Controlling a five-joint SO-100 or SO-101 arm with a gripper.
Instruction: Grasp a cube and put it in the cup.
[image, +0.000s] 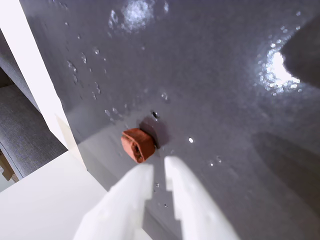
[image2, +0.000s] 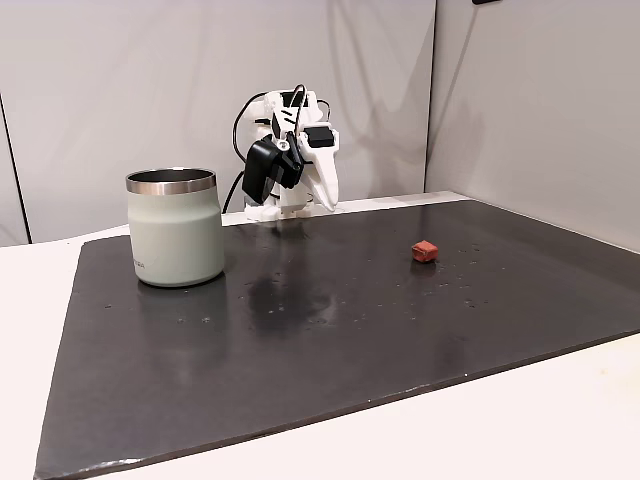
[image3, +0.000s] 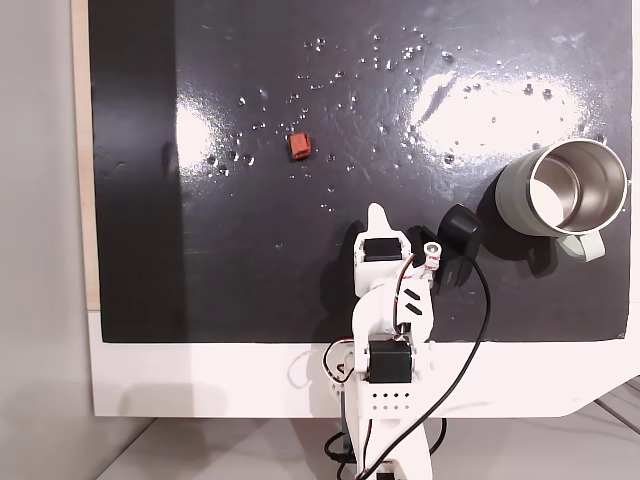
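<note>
White jaws narrowly parted, holding nothing, cube (image: 137, 144) on dark mat just ahead, cup (image3: 558, 198) well apart.

We are seeing the white arm (image3: 385, 330) folding up over its base (image3: 385, 400) in a fixed view, with its upper links doubling back on themselves. The gripper (image: 158, 172) is pointing down and forward in the wrist view, and its two white fingers (image: 134, 192) are sitting nearly together, a narrow gap showing between the tips and nothing lying between them. A black cable (image3: 470, 330) is looping off the arm's side.
</note>
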